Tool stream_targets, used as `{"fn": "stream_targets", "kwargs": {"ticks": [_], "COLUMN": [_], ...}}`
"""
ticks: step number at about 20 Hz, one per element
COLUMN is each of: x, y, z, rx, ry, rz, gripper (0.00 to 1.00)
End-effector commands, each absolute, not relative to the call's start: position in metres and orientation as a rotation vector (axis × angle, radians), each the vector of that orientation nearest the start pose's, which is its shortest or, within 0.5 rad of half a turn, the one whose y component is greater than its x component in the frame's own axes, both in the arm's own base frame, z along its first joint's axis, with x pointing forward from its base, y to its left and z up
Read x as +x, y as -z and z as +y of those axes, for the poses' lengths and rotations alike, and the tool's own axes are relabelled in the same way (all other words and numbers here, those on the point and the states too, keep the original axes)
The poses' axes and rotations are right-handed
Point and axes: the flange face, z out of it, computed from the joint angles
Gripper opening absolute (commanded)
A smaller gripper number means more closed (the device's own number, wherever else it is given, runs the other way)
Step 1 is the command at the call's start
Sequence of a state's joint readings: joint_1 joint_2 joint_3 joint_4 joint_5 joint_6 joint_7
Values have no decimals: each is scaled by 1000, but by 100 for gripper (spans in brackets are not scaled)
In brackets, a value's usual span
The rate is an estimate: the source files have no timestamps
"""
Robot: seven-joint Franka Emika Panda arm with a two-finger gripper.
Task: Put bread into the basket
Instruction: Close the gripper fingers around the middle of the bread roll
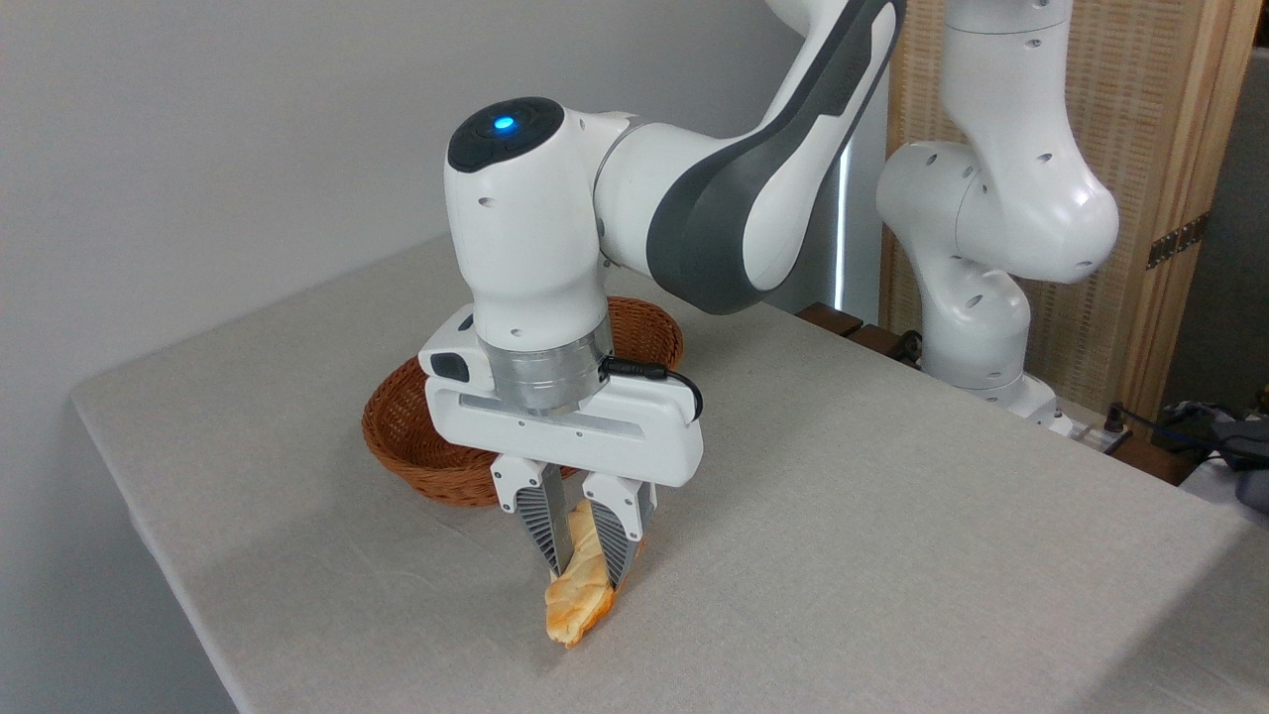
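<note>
The bread (pixel 577 603), a pale golden ridged loaf with a browner pointed end, lies on the table in front of the basket. My gripper (pixel 584 578) points straight down over it, shut on the loaf's middle, both ribbed fingers (pixel 540 521) pressing its sides. The near end of the loaf sticks out below the fingertips; the far end is hidden behind them. The basket (pixel 408 431), oval reddish-brown wicker, stands just behind the gripper, with much of its inside hidden by my wrist.
The grey cloth-covered table (pixel 892 555) drops off at its left and front edges. The arm's white base (pixel 977 327) stands at the back right, before a wooden and woven screen (pixel 1140 198). Dark cables and gear (pixel 1219 441) lie at the far right.
</note>
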State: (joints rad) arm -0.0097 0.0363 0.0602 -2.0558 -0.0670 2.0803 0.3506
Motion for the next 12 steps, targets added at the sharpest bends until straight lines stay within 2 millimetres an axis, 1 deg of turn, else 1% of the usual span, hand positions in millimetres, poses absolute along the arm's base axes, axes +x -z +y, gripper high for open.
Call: {"fn": "stream_targets", "kwargs": {"ticks": [1,7,9,10,12], "x": [556,556,556,556,556], "y": [-419,-419,-419,-419,-419], "z": [25,25,25,25,25], "rx": [-3151,-3150,-3150,-3149,-3149], "ry": [29,29,29,29,29], "rz": [451,453,456,463,463], "gripper": [46,45,42,38,34]}}
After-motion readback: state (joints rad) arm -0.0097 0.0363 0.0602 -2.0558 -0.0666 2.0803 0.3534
